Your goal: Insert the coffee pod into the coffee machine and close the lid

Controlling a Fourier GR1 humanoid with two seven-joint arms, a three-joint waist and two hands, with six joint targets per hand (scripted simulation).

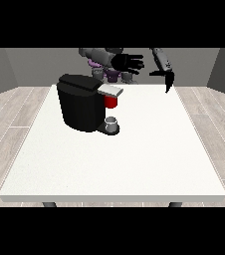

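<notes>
Coffee pod, a small red cylinder [111, 102], sits under the grey lid [110, 90] at the front of the black boxy coffee machine [81, 102], left of centre in the upper half of the frame. The hand at the view's left [128, 62] hovers near the top centre, fingers spread apart and holding nothing, above and just right of the machine. The hand at the view's right [167, 79] hangs further right, fingers straight and pointing down, also empty.

Risk, as I judge it: a downward press that lands off the lid could shove the machine sideways or tip the small grey cup [112, 123] standing on its base; if the pod is not seated, the lid may jam on it.

Beneath lies the wide white bench [119, 164], on pale wood-plank flooring [12, 112], with grey walls behind.
</notes>
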